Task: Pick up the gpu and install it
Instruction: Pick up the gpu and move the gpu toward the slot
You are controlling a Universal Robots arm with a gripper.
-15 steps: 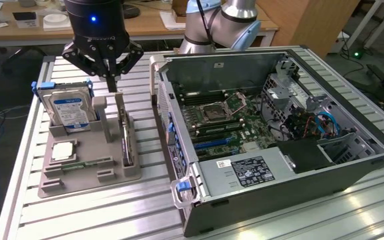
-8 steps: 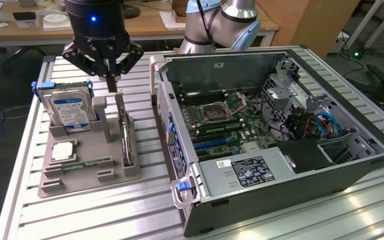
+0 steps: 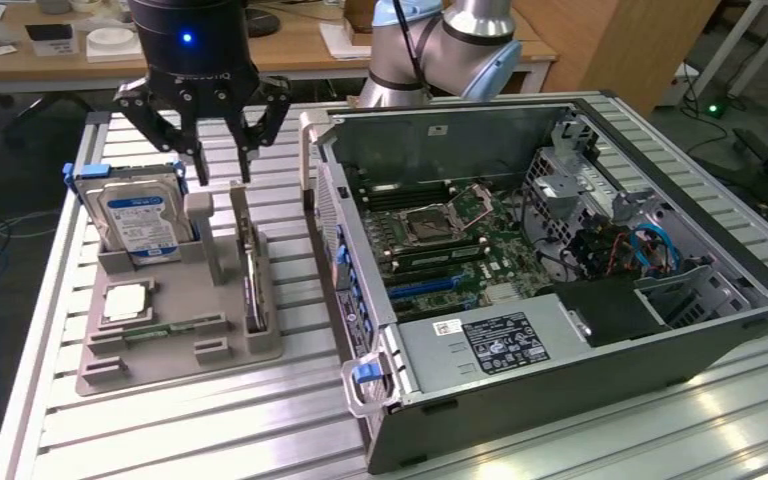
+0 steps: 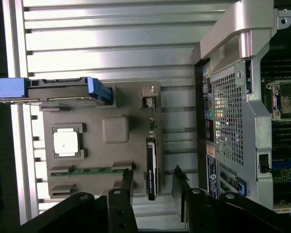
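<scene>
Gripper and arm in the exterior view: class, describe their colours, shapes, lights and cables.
The gripper has a glossy black cylindrical body with a small blue light on its front. Its fingers are black jointed linkages with silvery pins at the joints. The arm is built of silver-grey tubes with a pale blue joint cap, and what looks like a dark cable runs along it.

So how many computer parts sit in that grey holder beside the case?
4: the hard drive upright at the far end, a square chip flat, a green memory stick beside it, the gpu on edge nearest the case.
</scene>
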